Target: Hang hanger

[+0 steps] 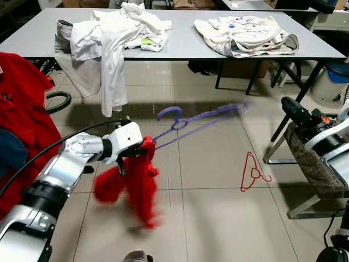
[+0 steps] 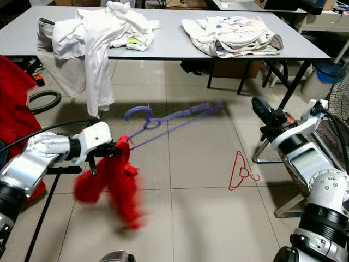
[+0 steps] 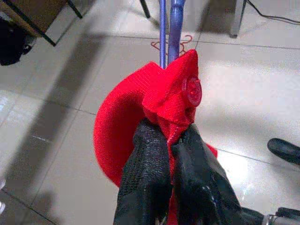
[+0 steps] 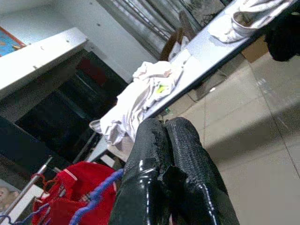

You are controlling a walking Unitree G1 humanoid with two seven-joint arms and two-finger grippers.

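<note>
My left gripper (image 1: 132, 150) is shut on the collar of a red garment (image 1: 137, 183) that hangs blurred above the floor. A purple hanger (image 1: 202, 121) sticks out of the garment toward the right, its hook (image 1: 170, 113) pointing up; it is blurred too. In the left wrist view the fingers (image 3: 145, 154) pinch the red cloth (image 3: 126, 117) just below a red button, and the purple hanger (image 3: 168, 28) runs out beyond it. A red wire hanger (image 1: 252, 173) lies on the tiles to the right. My right gripper (image 2: 259, 107) is raised at the right, shut and holding nothing.
A grey table (image 1: 180, 46) stands ahead with two piles of white clothes (image 1: 117, 33), one draping over its front edge. Red clothes (image 1: 22, 125) hang at the far left. A chair with a woven seat (image 1: 308, 158) stands at the right, a blue bin (image 1: 335, 76) behind it.
</note>
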